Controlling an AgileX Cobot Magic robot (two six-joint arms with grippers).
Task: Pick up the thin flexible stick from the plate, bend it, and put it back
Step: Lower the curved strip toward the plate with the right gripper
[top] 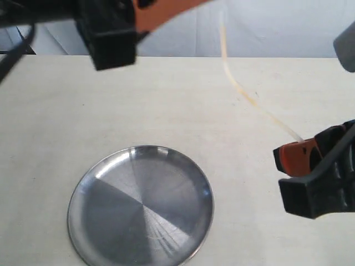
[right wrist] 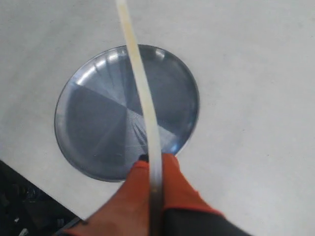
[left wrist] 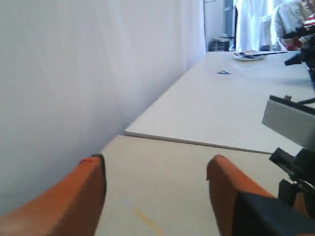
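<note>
The thin flexible stick (top: 244, 94) hangs in the air as a gently bent pale cream arc, rising from my right gripper (top: 288, 157) toward the top of the exterior view. The right gripper (right wrist: 153, 160) is shut on its lower end, and the stick (right wrist: 142, 93) crosses above the plate (right wrist: 88, 123). The silver plate (top: 111, 205) lies bare on the table, left of the right gripper. My left gripper (top: 191, 6) sits high at the top, beside the stick's upper end. Its jaws (left wrist: 156, 162) stand wide open; a faint yellow stretch of stick (left wrist: 143, 220) shows between them.
The table is pale cream. Its near edge and dark floor (right wrist: 24, 206) lie below and left of the plate in the right wrist view. A white curtain (left wrist: 74, 73) backs the table, and a second table (left wrist: 221, 103) joins at its right end.
</note>
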